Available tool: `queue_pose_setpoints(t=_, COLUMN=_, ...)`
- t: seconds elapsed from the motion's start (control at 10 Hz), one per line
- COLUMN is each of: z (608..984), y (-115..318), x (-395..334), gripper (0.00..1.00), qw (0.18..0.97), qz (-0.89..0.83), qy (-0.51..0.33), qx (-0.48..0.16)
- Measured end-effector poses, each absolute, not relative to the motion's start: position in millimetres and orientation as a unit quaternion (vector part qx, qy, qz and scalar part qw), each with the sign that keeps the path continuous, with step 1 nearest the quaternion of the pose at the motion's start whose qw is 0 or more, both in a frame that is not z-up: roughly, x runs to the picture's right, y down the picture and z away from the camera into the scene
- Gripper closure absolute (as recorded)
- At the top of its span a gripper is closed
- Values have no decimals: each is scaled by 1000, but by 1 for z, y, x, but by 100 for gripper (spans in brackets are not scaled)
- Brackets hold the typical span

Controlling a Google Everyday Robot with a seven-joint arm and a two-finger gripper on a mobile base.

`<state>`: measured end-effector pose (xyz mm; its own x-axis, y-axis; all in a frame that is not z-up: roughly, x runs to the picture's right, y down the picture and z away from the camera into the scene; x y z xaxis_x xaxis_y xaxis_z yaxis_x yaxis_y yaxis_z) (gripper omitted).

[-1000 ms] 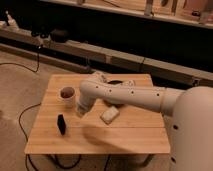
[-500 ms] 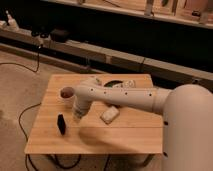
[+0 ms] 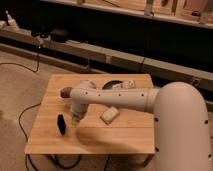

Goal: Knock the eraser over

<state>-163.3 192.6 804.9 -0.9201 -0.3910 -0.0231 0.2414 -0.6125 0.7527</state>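
Closing on the eraser [image 3: 61, 124], the approach step of the knock, judging by how things lie. Standing upright just left of the gripper [image 3: 76, 119] and slightly below it, apart from it, near the left front part of the table [image 3: 90, 142]. Hanging low over the wood, at the end of the white arm [image 3: 115, 97] reaching in from the right; impossible to tell whether clenched or released.

Sitting just above the gripper, partly behind the arm: a mug [image 3: 65, 93]. Lying right of the gripper, flat on the table: a whitish block [image 3: 110, 115], no part of the job. Farther right and behind the arm, showing only in part: a dark green dish [image 3: 112, 85].

Calling next, probably, for a short sideways sweep leftward at low height, striking the eraser's upper half so as to tip it rather than slide it, and keeping off the mug.

Compared with half a second ago: sitting lower and nearer the eraser, the arm having swung further left; eraser, mug and block lying just where they were.
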Motion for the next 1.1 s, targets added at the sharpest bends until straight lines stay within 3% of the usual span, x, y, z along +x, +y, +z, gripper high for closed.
queue_pose_setpoints(t=0.3, z=803, y=198, x=-180, gripper=100, qw=161, qz=-889, qy=-414, qx=109)
queue_pose_setpoints(t=0.5, z=783, y=194, x=-227, gripper=100, qw=114, qz=-888, qy=-417, qx=155)
queue_pose_setpoints(t=0.9, z=721, y=121, x=-337, gripper=99, qw=66, qz=-891, qy=-332, qx=301)
queue_pose_setpoints(t=1.0, z=716, y=116, x=-342, gripper=96, qw=65, qz=-891, qy=-326, qx=310)
queue_pose_setpoints(t=1.1, z=716, y=116, x=-342, gripper=86, qw=65, qz=-891, qy=-326, qx=310)
